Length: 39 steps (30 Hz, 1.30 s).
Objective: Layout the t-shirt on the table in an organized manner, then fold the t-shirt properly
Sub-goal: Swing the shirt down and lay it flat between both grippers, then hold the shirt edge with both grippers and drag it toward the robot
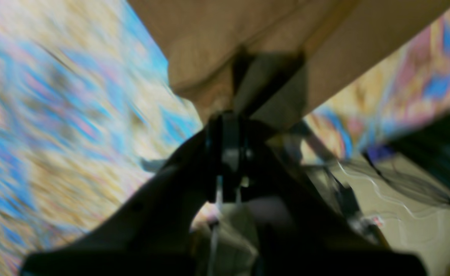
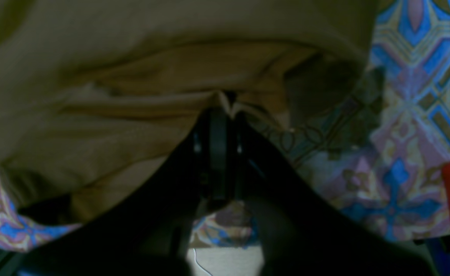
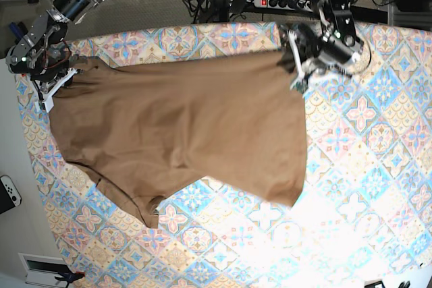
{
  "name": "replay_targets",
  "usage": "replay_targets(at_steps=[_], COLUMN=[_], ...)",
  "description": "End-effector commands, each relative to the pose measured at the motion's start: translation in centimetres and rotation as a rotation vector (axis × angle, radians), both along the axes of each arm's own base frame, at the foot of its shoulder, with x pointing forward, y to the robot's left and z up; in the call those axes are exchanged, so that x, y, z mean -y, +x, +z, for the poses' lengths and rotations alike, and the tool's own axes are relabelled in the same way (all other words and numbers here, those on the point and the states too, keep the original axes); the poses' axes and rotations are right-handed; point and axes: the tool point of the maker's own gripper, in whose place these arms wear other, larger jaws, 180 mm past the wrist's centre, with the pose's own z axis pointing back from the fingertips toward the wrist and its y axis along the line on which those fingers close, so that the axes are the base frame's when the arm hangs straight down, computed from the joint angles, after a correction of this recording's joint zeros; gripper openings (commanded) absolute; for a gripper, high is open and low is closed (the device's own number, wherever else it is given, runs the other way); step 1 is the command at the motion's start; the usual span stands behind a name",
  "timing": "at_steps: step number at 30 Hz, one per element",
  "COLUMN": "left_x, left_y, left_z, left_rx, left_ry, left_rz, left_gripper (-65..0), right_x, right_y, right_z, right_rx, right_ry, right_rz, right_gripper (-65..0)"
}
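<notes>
Tan-brown fabric of the t-shirt [image 3: 189,126] stretches across the far half of the table [image 3: 364,187], held up at 2 edges. At its base-view right end the left gripper [image 3: 295,65] is clamped on the cloth, and the right gripper [image 3: 57,79] pinches the opposite end (both jaws closed on fabric in the wrist views). One sleeve droops toward the near side.

The t-shirt [image 3: 196,126] was plain tan-brown, unprinted. Beyond the black fingers [image 2: 217,153], the table [image 3: 378,166] cover showed pastel tiles: blue, pink and cream diamond floral medallions.
</notes>
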Motion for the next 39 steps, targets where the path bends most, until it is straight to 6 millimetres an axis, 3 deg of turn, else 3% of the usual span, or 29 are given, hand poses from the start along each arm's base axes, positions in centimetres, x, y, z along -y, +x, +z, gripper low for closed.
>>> replay_targets(at_steps=[1, 6, 11, 23, 30, 36, 39], left_x=[-0.2, -0.2, -0.1, 0.3, 0.2, 0.1, 0.0], left_y=[-0.1, -3.0, -2.8, 2.9, 4.7, 6.9, 7.5], left_z=[0.3, -0.8, -0.7, 1.8, 2.8, 4.0, 3.6], left_rx=[0.012, -0.061, -0.056, 0.092, 0.140, 0.194, 0.184], left_ry=[0.006, 0.006, 0.004, -0.009, -0.004, 0.001, -0.004], left_rz=[0.000, 0.000, -0.002, -0.005, -0.004, -0.002, 0.005], left_gripper=[-65.0, -65.0, -65.0, -65.0, -65.0, -65.0, -65.0], right_x=[0.6, 1.3, 1.3, 1.3, 1.2, -0.8, -1.4], right_y=[-0.5, -1.2, -1.3, -1.3, -1.0, 0.4, 0.9], right_z=[0.1, 0.1, 0.1, 0.1, 0.2, -0.1, -0.2], right_rx=[-0.032, -0.036, -0.036, -0.035, -0.032, -0.041, -0.042], right_ry=[-0.025, -0.024, -0.023, -0.024, -0.024, -0.026, -0.027], right_rz=[0.006, -0.029, -0.035, -0.032, -0.026, 0.068, 0.096], right_gripper=[-65.0, -65.0, -65.0, -65.0, -65.0, -65.0, -65.0])
